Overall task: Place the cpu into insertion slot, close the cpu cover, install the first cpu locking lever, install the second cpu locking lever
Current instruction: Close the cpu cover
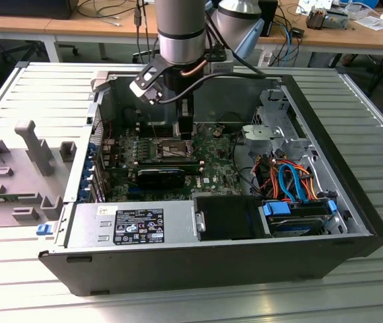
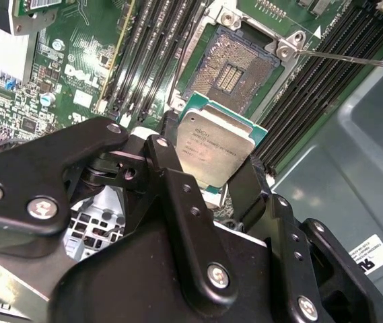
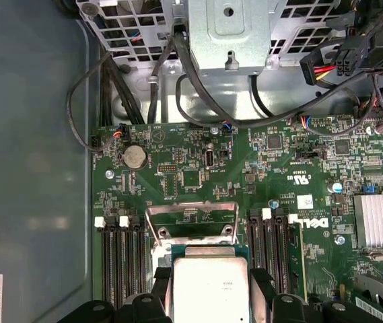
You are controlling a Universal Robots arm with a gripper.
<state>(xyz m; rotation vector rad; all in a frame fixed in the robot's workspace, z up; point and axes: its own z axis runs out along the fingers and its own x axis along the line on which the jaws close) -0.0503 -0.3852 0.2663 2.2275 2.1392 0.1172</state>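
Note:
The cpu [image 2: 213, 142], a silver-grey square chip on a green-edged base, is gripped at two opposite edges by my gripper [image 2: 211, 168], which is shut on it. It hangs above the green board, a short way off the insertion slot [image 2: 235, 67], whose dark pin field lies bare inside its silvery rim. In the first wrist view the cpu [image 3: 208, 286] sits between the black fingers [image 3: 161, 286], just before the cpu cover [image 3: 191, 217], which stands raised open. A thin locking lever [image 2: 342, 58] sticks out, unlatched. In the exterior view my gripper [image 1: 186, 129] hovers inside the case over the insertion slot [image 1: 169, 147].
Black memory slots [image 2: 154, 54] flank the socket on both sides. A finned heat sink [image 3: 379, 221], a metal drive cage [image 1: 272, 128], coloured cables [image 1: 289, 178] and the power supply [image 1: 130, 225] crowd the open case. Grey fixtures [image 1: 29, 151] lie on the table at the exterior view's left.

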